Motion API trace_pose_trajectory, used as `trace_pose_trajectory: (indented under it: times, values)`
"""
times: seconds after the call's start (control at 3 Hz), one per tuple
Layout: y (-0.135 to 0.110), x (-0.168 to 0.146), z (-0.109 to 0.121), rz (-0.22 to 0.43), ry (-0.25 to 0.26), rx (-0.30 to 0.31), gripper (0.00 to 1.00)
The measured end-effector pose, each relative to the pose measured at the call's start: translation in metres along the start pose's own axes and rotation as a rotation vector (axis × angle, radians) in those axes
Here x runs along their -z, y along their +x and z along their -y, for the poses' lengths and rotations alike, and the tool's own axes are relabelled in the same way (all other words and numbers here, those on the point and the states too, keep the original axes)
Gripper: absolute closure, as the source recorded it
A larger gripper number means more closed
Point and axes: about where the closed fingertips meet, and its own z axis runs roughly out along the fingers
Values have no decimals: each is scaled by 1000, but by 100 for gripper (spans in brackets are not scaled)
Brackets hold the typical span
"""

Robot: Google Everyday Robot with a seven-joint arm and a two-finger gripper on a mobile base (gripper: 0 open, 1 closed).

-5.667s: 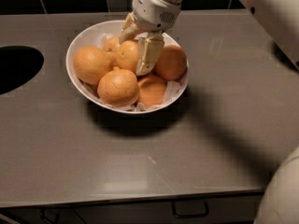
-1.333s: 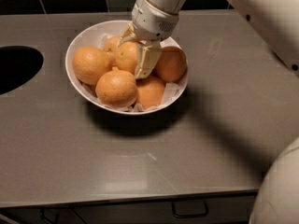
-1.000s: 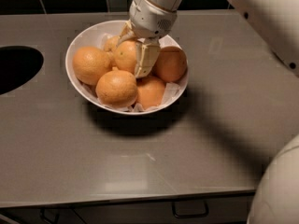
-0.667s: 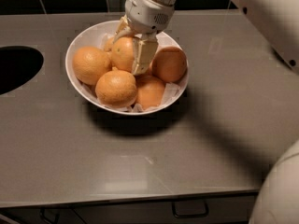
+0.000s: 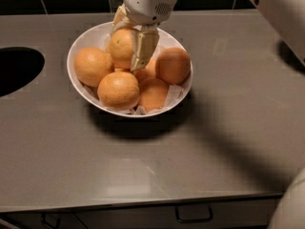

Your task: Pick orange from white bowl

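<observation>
Item: one round, smooth orange fruit [image 5: 120, 44], clamped between the pale fingers of the white two-finger gripper [image 5: 126, 51] over the bowl's rear, higher than the rest. Several similar oranges lie in one wide, glossy white bowl [image 5: 75, 51]. It is lined with crinkled white paper [image 5: 172, 92] and stands on a matte grey countertop [image 5: 200, 156].

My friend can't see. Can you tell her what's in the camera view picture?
A robot's claw is clamped around one orange over a white bowl holding several more oranges. The bowl sits on a grey counter.
</observation>
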Motion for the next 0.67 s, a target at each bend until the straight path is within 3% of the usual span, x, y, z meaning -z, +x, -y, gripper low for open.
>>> trace_pose_trajectory:
  times: [0.67]
  values:
    - [-8,31,-4,-27,54,34,100]
